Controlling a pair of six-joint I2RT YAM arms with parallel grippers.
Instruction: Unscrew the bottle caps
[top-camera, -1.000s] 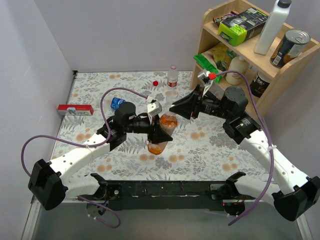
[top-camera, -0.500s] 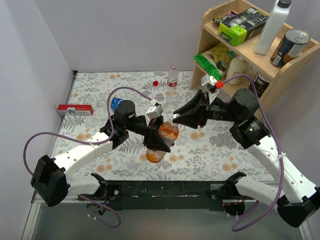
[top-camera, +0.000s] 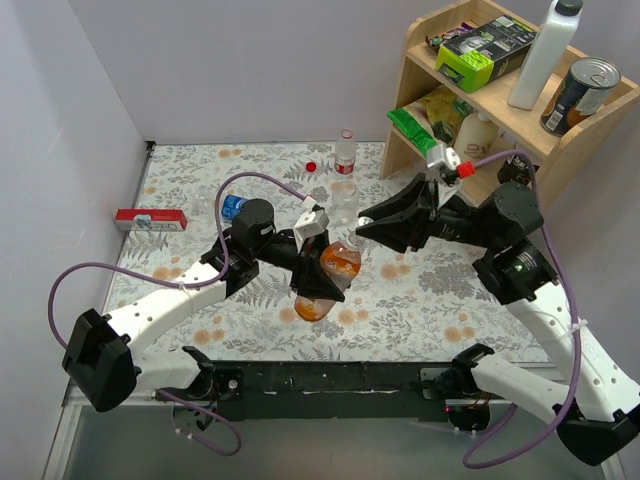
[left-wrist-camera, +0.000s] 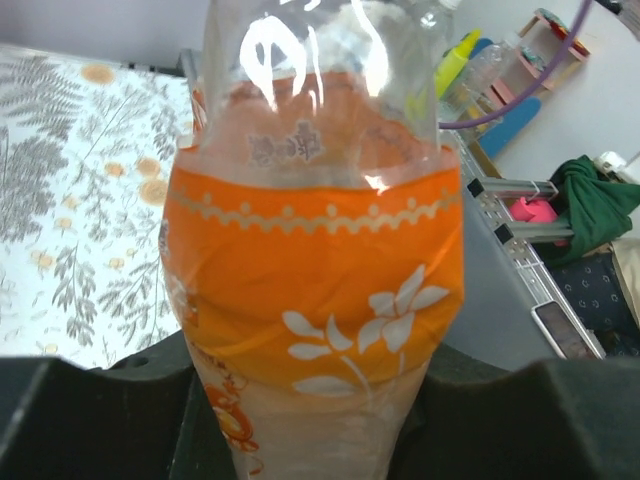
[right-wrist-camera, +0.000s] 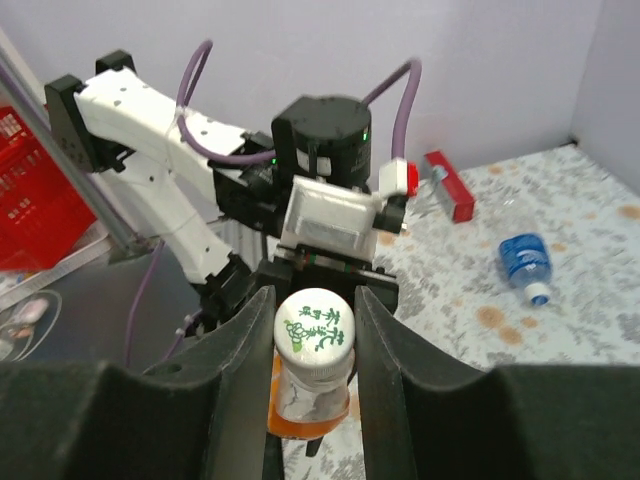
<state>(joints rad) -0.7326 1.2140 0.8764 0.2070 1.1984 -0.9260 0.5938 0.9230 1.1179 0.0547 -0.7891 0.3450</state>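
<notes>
Above the middle of the floral worktop (top-camera: 430, 290), the left gripper (top-camera: 318, 282) was clamped round the body of the orange-labelled bottle (left-wrist-camera: 312, 270). It held the bottle off the surface, tilted with its neck toward the right arm. The right gripper (top-camera: 360, 222) was closed on the white cap (right-wrist-camera: 313, 335), pinching it from both sides, and the cap was just clear of the bottle's neck. Farther back, a red cap (top-camera: 311, 166) lay near the upright red-labelled bottle (top-camera: 346, 150). At the left, the blue-labelled bottle (top-camera: 234, 207) lay on its side.
</notes>
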